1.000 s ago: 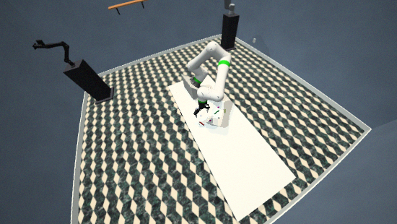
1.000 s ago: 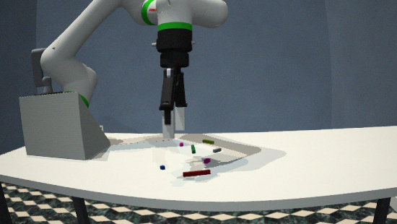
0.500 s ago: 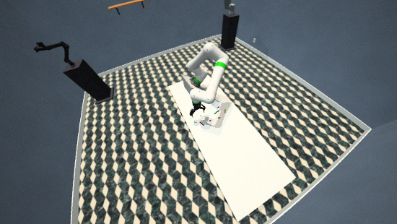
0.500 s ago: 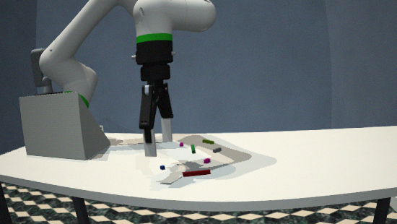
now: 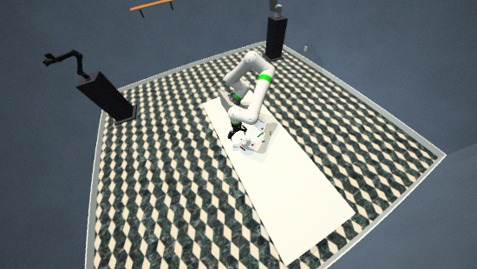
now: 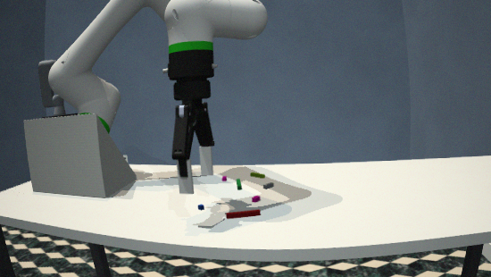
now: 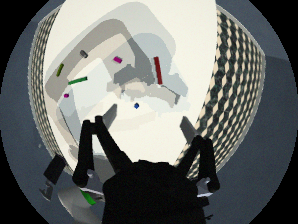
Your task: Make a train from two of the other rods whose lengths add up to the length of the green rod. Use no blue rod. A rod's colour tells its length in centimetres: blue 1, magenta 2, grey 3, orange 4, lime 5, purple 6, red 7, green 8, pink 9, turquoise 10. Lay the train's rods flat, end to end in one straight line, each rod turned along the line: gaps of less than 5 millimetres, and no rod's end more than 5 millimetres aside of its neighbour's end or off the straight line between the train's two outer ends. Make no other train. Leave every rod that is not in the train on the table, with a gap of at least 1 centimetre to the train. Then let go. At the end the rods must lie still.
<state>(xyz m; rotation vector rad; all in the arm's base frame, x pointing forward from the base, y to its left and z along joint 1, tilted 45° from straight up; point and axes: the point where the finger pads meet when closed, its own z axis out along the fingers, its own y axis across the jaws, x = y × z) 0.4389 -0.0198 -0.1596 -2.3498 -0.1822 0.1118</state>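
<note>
- The fingers [image 6: 195, 179] are spread wide with nothing between them, tips low over the tabletop [image 6: 402, 201] at centre-left of the exterior view.
- Rods lie right of them: green rod [image 6: 239, 184], lime rod [image 6: 257, 175], grey rod [image 6: 268, 185], two magenta rods [image 6: 224, 178] [image 6: 255, 198], blue rod [image 6: 201, 206], red rod [image 6: 243, 214].
- Lime plus grey would probably match green; both lie to the right, long axes running roughly left-right.
- No writing is legible.
</note>
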